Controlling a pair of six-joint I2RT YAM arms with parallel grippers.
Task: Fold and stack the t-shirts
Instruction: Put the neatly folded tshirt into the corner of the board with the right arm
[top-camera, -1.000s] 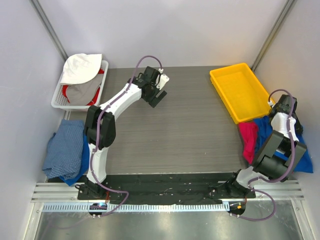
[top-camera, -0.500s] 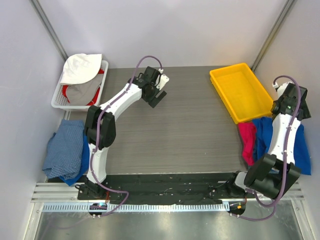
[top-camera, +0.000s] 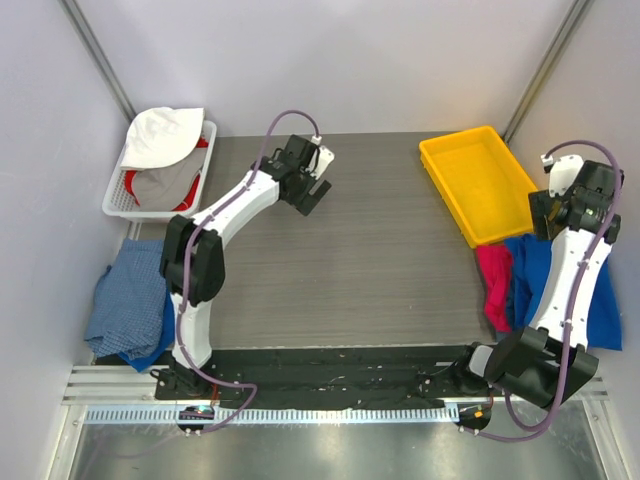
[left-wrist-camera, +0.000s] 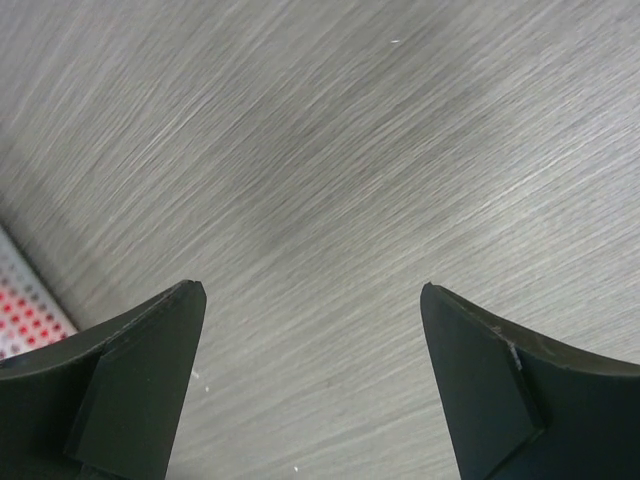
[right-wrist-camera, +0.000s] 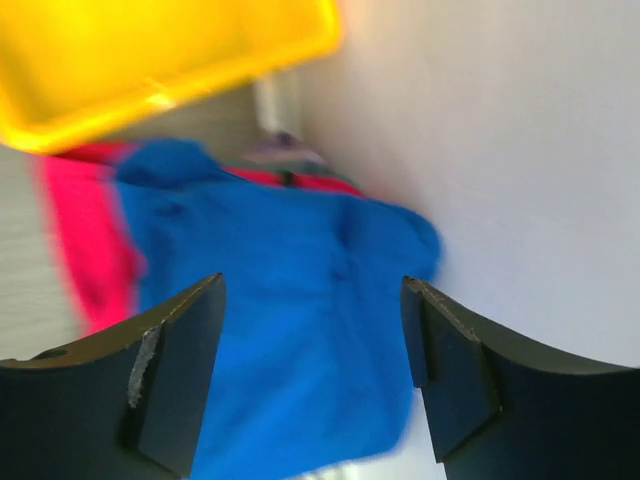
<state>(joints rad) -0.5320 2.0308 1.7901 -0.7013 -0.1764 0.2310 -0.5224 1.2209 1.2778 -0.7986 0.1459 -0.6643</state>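
The crumpled royal blue cloth t-shirt (right-wrist-camera: 290, 330), beside a magenta pink one (right-wrist-camera: 80, 250) at the tabletop's (top-camera: 380, 260) right edge, is best pinched at one hem; right fingers (right-wrist-camera: 170, 370) and left fingers (left-wrist-camera: 130, 380) are spread, empty.

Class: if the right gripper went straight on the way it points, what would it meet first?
Probably the blue t-shirt, which fills the wrist view ahead of the right gripper, between its open fingers. That view is blurred, so depth is unsure.
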